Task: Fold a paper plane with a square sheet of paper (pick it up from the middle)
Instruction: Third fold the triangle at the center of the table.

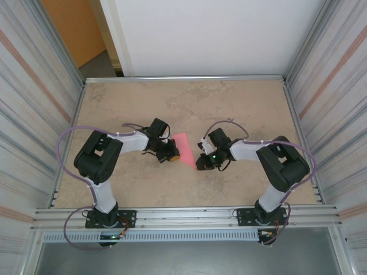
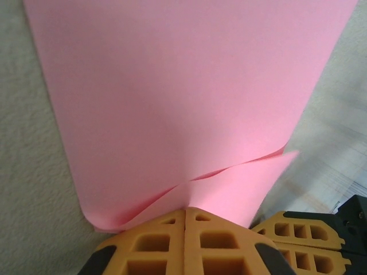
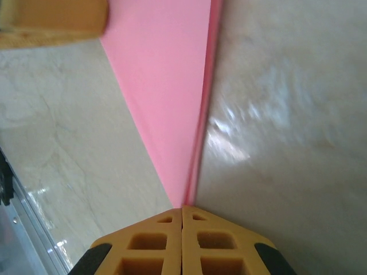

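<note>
**A:** What lies under the pink sheet?

**B:** The table [image 1: 189,109], beige and marbled. The square sheet of paper [image 1: 184,150] sits on it, doubled over on itself so that two layers meet in a soft, uncreased curl.

**A:** And the arms?

**B:** The left gripper [image 2: 185,211] is at the sheet's left edge. Its jaws are pressed together, with both layers pinched between the orange tips. The right gripper [image 3: 182,207] is at the sheet's near right tip, where the pink narrows to a point. Its jaws are closed too, clamped on that point.

**A:** Is the sheet creased flat anywhere?

**B:** I can't tell. The upper layer bows up beside the left jaws.
</note>
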